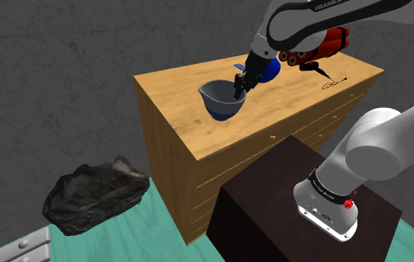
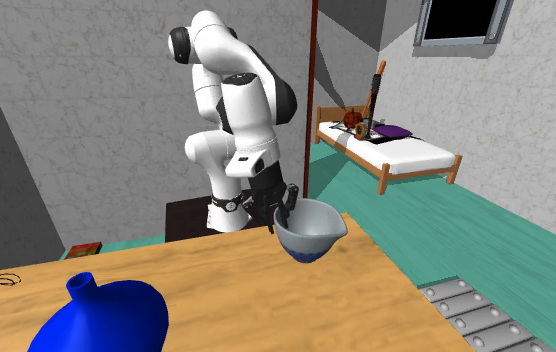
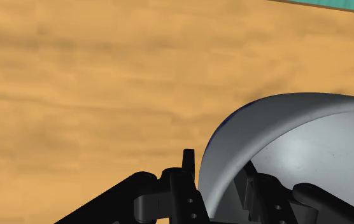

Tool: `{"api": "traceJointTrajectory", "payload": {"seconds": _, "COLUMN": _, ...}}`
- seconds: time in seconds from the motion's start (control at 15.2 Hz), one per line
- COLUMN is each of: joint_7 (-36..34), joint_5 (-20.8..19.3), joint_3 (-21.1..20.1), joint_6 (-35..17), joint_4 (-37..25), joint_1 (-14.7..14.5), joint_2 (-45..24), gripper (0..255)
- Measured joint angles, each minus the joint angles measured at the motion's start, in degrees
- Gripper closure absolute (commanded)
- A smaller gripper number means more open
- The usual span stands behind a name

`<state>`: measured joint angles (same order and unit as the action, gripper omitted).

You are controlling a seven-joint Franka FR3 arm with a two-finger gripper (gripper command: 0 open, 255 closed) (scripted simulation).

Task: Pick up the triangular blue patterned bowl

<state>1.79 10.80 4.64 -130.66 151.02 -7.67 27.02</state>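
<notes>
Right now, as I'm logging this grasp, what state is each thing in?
Pincer: shut on the bowl's rim.
Bowl: tilted, clasped by its rim.
Dresser drawers: shut.
Blue vessel: resting on the dresser top, apart from the pincer.

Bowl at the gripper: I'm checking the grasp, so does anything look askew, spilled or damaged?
Nothing stands out but the tilt. The bowl is tilted, intact and empty, its rim clasped by the gripper, one finger inside and one outside.

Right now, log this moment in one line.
gripper: shut on bowl rim | bowl: tilted | contact with dresser top: unclear
</notes>
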Motion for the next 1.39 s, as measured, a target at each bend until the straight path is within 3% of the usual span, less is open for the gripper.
{"api": "traceJointTrajectory", "payload": {"seconds": 0.4, "joint_7": 0.0, "joint_5": -0.1, "joint_3": 0.0, "joint_6": 0.4, "joint_4": -0.1, "joint_1": 0.1, "joint_2": 0.3, "gripper": 255}}
{"api": "traceJointTrajectory", "payload": {"seconds": 1.39, "joint_7": -2.4, "joint_5": -1.6, "joint_3": -0.3, "joint_6": 12.3, "joint_4": -8.0, "joint_1": 0.7, "joint_2": 4.3, "gripper": 255}}
